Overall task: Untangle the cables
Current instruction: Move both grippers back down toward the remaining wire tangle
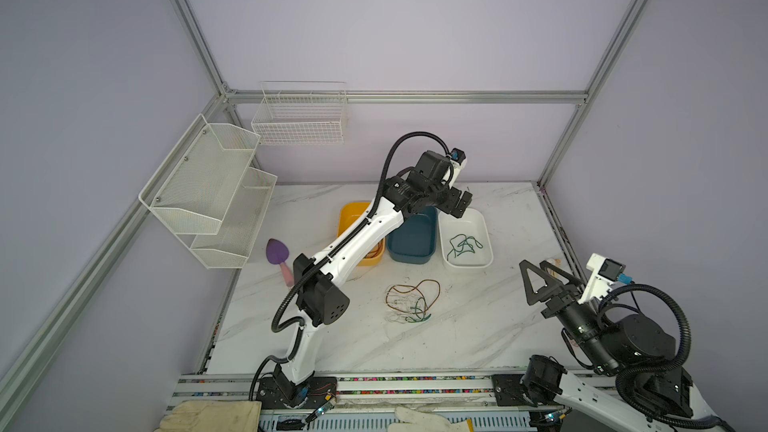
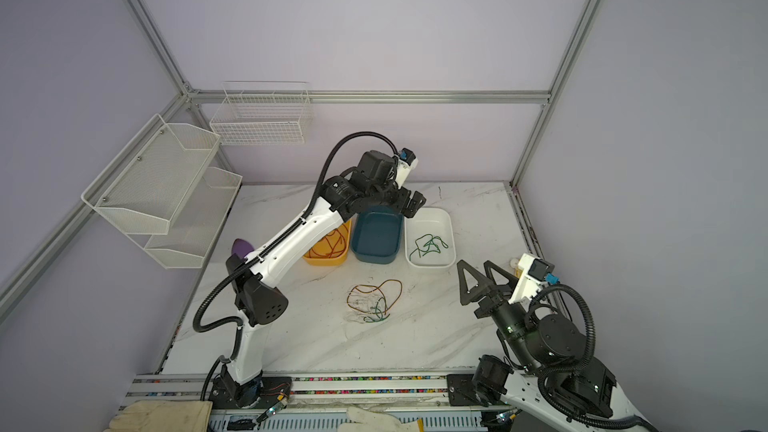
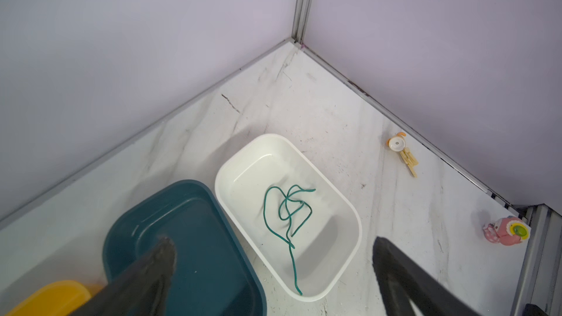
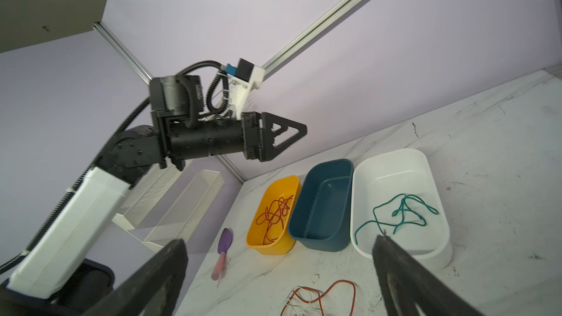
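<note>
Loosely tangled cables point(image 1: 409, 303), tabletop point(image 1: 478, 334): probably light, limp; pinch outer orange loop point(image 1: 438, 289). Left gripper point(image 1: 462, 203), right gripper point(image 1: 535, 263): fingers spread, empty.

Soft, fairly bright, diffuse light fills all four views, giving the lilac walls an even cool cast with no harsh glare, only a mild sheen on the floor of the white tray point(image 3: 249, 177). Shadows are pale and soft-edged, with a grey one inside that tray and a faint one on the marble tabletop point(image 3: 243, 136) beside it. The left gripper fingers point(image 3: 158, 265) and right gripper fingers point(image 4: 164, 269) sit dark and out of focus close to the wrist lenses, and both top views look slightly soft.
</note>
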Action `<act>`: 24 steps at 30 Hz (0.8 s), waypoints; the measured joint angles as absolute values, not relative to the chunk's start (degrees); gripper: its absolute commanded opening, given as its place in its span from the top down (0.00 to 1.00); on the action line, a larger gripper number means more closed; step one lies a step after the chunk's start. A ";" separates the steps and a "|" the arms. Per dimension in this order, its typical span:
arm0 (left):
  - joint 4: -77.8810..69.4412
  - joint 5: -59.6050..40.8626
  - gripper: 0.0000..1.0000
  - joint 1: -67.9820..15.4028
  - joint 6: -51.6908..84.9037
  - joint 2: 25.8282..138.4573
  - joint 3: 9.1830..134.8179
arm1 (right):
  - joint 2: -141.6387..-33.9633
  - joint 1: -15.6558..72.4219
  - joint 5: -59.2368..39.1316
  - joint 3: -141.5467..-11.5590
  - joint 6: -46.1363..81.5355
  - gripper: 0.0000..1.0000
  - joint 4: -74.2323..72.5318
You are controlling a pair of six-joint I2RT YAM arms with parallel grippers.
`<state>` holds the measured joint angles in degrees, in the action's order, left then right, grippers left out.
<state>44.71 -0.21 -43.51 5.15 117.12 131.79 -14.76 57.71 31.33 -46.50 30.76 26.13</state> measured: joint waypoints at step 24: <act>25.34 23.64 0.00 -43.51 2.81 60.12 66.11 | -32.64 57.69 31.59 -38.00 34.57 0.02 18.61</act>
